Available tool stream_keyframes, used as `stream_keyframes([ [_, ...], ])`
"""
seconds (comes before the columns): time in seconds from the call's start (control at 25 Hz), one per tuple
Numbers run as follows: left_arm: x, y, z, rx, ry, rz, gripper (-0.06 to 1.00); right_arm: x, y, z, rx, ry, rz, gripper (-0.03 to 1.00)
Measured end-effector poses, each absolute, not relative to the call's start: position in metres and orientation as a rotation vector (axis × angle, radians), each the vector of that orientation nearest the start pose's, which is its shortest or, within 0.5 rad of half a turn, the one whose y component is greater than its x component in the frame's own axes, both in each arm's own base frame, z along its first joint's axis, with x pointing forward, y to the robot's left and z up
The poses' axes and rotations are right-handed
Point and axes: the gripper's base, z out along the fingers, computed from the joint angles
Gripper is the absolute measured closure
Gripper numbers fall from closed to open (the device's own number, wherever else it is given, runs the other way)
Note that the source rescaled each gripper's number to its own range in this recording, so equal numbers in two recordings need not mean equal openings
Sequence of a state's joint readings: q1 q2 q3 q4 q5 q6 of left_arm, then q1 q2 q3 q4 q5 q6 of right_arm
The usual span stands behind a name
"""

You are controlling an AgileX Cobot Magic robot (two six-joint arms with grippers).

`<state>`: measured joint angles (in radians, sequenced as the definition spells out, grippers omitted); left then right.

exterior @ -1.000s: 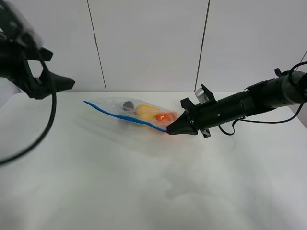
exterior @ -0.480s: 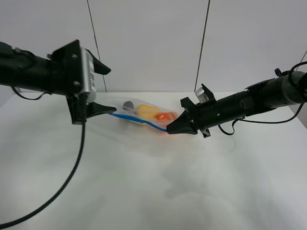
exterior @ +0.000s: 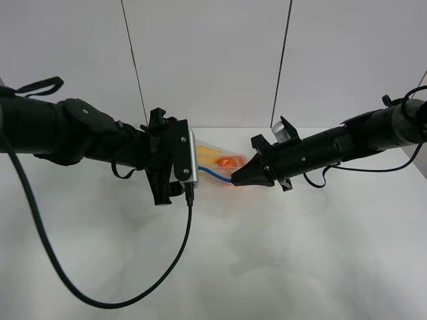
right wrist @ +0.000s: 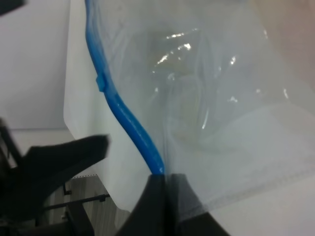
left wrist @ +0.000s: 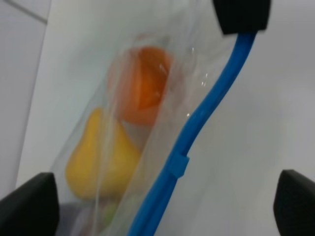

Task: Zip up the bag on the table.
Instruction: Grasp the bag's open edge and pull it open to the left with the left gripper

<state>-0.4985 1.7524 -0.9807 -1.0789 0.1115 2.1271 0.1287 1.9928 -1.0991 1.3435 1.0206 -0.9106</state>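
Evidently, the bag (exterior: 217,159) lay on the table (exterior: 267,253), its strip (left wrist: 216,93) end clamped by the right gripper (exterior: 235,180); the left gripper (left wrist: 162,206) gaped astride the strip. Closing squarely on the slider (left wrist: 177,164) was advisable.

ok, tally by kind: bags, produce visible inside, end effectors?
bag: 1
orange: 1
pear: 1
end effectors: 2 (left end effector open, right end effector shut on the bag)
total: 5
A darker item at the edge of the left wrist view is too cut off to count.
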Motion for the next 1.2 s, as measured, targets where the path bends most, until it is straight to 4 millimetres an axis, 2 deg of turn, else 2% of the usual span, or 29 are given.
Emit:
stream_keyframes([
  [0.32,0.320,-0.194,0.163,1.684,1.647,0.237,0.26,0.348,0.121,0.153,-0.137,2.576,1.444,0.97],
  [0.72,0.326,-0.196,0.167,1.665,1.637,0.253,0.62,0.348,0.121,0.153,-0.137,2.576,1.444,0.97],
  [0.92,0.325,-0.197,0.166,1.670,1.637,0.241,0.72,0.348,0.121,0.153,-0.136,2.577,1.445,0.97],
  [1.08,0.324,-0.198,0.166,1.680,1.635,0.222,0.84,0.348,0.121,0.153,-0.136,2.577,1.445,0.97],
  [1.2,0.322,-0.199,0.165,1.697,1.633,0.187,0.88,0.348,0.121,0.153,-0.134,2.577,1.445,0.97],
])
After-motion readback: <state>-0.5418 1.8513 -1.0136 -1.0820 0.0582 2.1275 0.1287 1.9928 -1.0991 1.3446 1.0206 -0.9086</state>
